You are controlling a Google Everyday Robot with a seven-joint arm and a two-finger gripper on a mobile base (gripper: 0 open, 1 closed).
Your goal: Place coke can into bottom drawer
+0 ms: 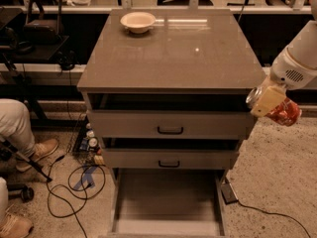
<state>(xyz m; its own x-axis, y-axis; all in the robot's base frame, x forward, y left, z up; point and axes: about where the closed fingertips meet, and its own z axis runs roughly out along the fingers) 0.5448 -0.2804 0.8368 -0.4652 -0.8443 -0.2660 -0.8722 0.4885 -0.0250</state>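
My gripper (270, 103) hangs at the right of the cabinet, beside its front right corner, level with the top drawer. It is shut on the coke can (283, 113), a red-orange can lying sideways in the fingers with its silver end toward the cabinet. The bottom drawer (168, 202) is pulled out at the foot of the cabinet, a shallow tray with a bare flat floor. The can is well above it and to its right.
A cream bowl (138, 21) sits at the back left of the cabinet top (171, 53). The two upper drawers (170, 128) with black handles are slightly open. A seated person's leg and shoe (29, 150) and cables (74, 187) are on the floor at left.
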